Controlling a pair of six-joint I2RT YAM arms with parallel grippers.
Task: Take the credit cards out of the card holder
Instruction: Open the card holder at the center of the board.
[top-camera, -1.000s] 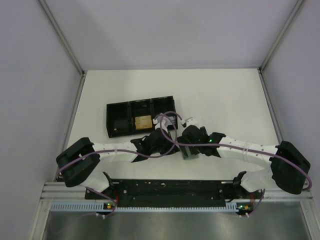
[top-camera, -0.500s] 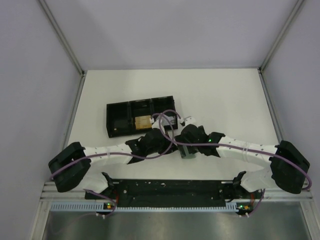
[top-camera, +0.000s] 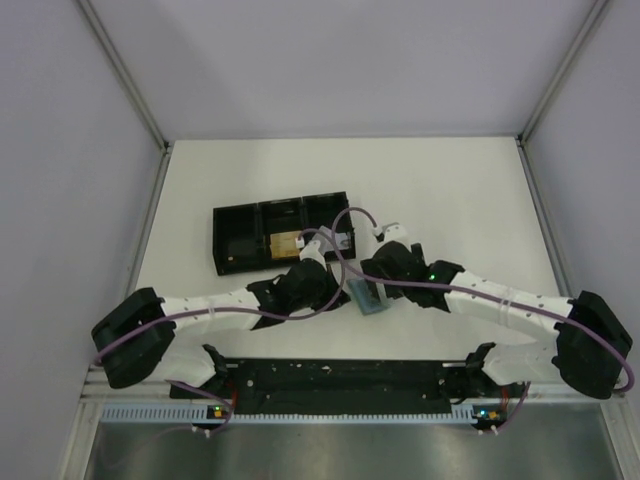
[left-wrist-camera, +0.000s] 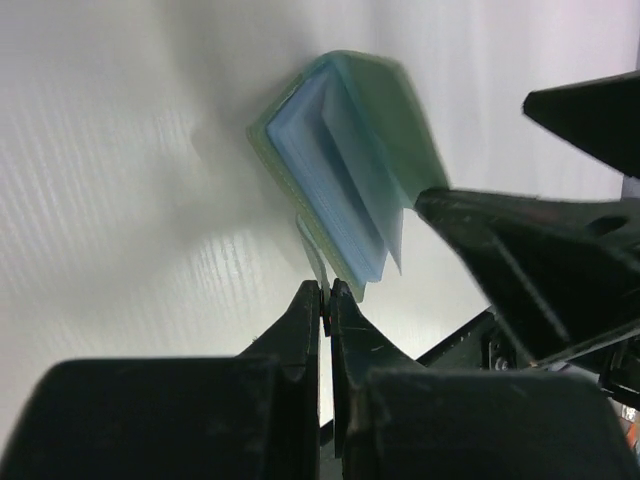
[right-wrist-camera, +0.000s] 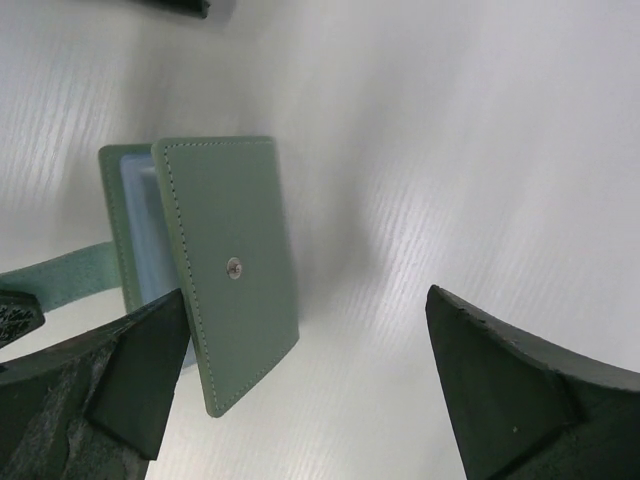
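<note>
The pale green card holder (top-camera: 368, 298) hangs half open, just above the table between both grippers. My left gripper (left-wrist-camera: 325, 292) is shut on its small tab (left-wrist-camera: 314, 250). The left wrist view shows the holder (left-wrist-camera: 340, 160) with pale blue layers between its panels; I cannot tell whether they are cards. My right gripper (right-wrist-camera: 310, 380) is open, its jaws wide apart. The holder's outer panel (right-wrist-camera: 230, 270), with a metal snap, stands by its left finger (right-wrist-camera: 135, 375). A tan credit card (top-camera: 285, 244) lies in the middle compartment of the black tray.
The long black three-compartment tray (top-camera: 232, 248) lies just behind the grippers, left of centre. Purple cables loop over both wrists. The booth's walls close in the table on the left, right and back.
The right arm has moved a little and the left arm has shifted. The holder has tilted and now shows its pale blue inside.
</note>
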